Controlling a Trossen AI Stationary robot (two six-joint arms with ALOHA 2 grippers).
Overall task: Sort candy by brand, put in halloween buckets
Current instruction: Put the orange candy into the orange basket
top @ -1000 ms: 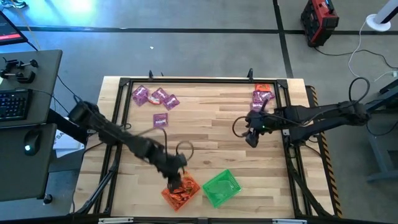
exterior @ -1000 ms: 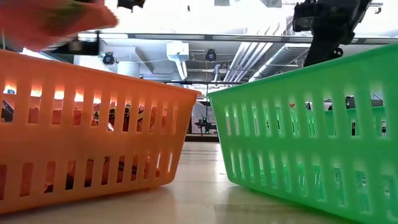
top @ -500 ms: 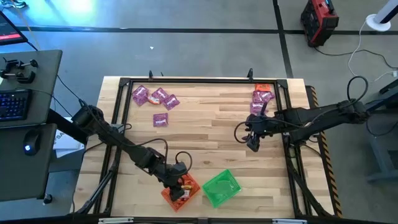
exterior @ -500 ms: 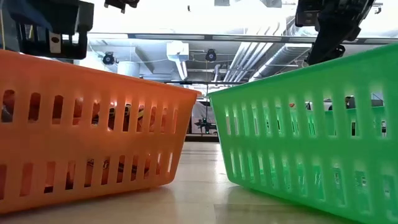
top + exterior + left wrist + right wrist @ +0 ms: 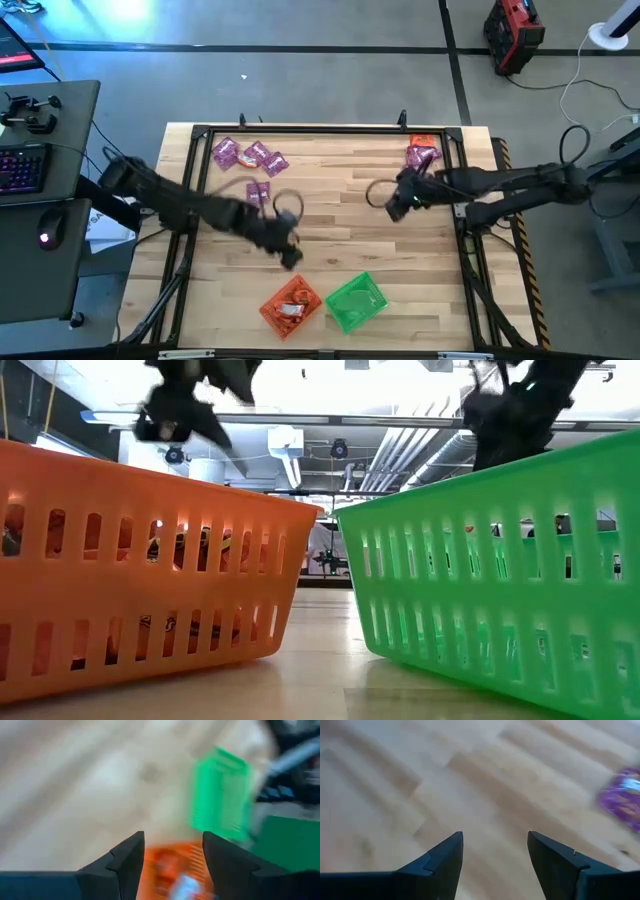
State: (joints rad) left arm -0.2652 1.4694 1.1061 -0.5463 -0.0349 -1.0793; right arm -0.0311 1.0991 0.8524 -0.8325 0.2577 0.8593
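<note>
The orange bucket (image 5: 272, 312) and the green bucket (image 5: 356, 300) stand side by side near the table's front edge. Orange-red packets (image 5: 292, 306) lie in the orange one. Three purple packets (image 5: 256, 156) lie at the far left, with one more (image 5: 258, 193) nearer. A mixed purple and orange heap (image 5: 421, 152) lies at the far right. My left gripper (image 5: 291, 257) hangs open above bare wood, just beyond the orange bucket (image 5: 165, 865), with nothing between its fingers (image 5: 173, 840). My right gripper (image 5: 399, 206) hovers open and bare (image 5: 495, 837) near the right heap; a purple packet (image 5: 622, 800) lies ahead of it.
A dark metal frame (image 5: 330, 129) borders the wooden table top. Bare wood lies between the two candy groups and the buckets. In the low view the slotted walls of the orange bucket (image 5: 150, 560) and the green bucket (image 5: 500, 560) fill the foreground.
My left gripper has risen from over the orange bucket and swung toward the table's far edge; the orange blur seen at it a second ago is gone. My right gripper has rolled and shifted a little toward the far edge, closer to the right heap.
</note>
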